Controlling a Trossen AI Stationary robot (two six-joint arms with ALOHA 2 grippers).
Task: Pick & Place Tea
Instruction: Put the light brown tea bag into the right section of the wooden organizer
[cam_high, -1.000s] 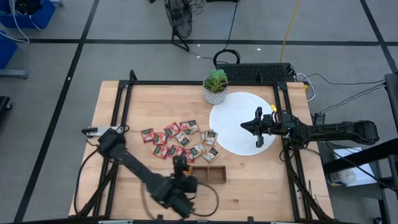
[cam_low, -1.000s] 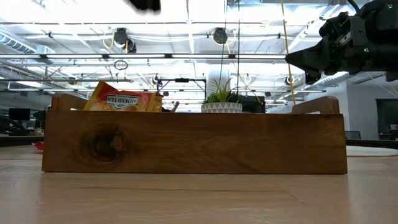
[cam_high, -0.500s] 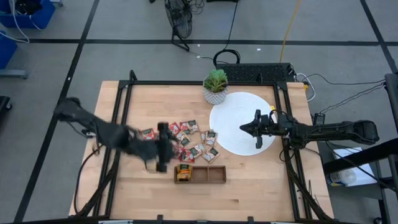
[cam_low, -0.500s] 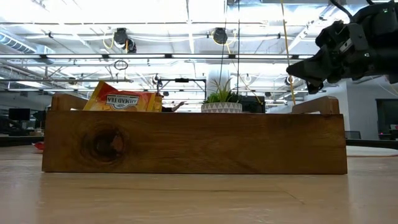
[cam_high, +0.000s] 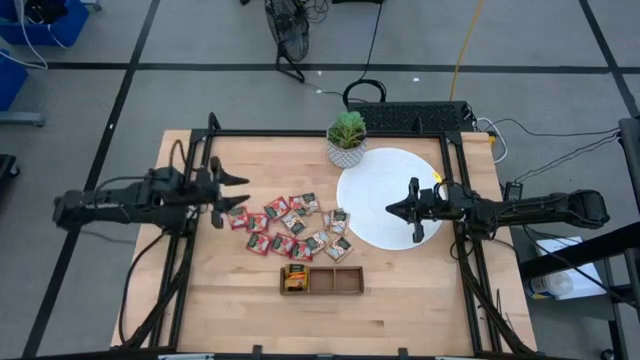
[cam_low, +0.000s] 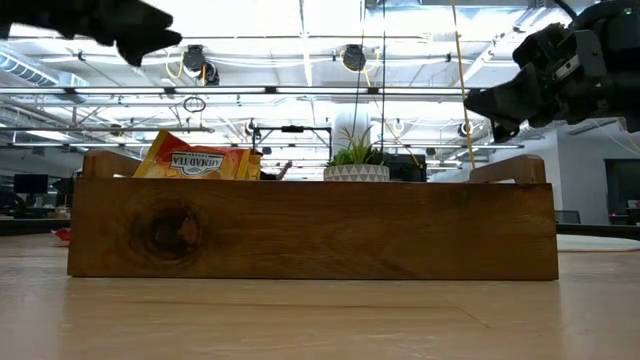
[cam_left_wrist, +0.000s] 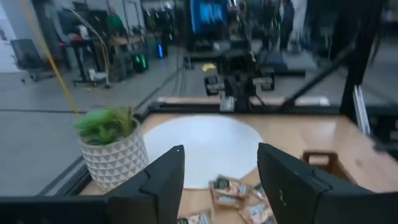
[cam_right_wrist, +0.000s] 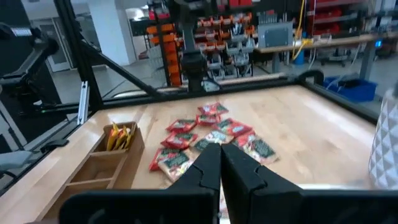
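Several small tea sachets (cam_high: 290, 226), mostly red, lie in a loose heap on the wooden table, left of the white disc (cam_high: 372, 185). A few orange sachets sit in the left compartment of the brown tray (cam_high: 335, 281), and in the low view one of them leans up above the tray's wall. My left gripper (cam_high: 232, 197) hovers level and open at the heap's left, its fingers (cam_left_wrist: 165, 183) apart with nothing between them. My right gripper (cam_high: 391, 208) hangs shut over the disc, and the right wrist view shows its tips (cam_right_wrist: 219, 163) pointing at the heap (cam_right_wrist: 211, 134).
A small potted plant (cam_high: 346, 140) stands at the disc's far edge. A black frame (cam_high: 300, 133) runs round the table top. Bare wood lies in front of the tray toward the near edge.
My left arm has swung from low over the tray's left end, near the front edge, across the heap to the table's left side. It has folded back and its gripper has tipped up to level. The orange sachets stay in the tray.
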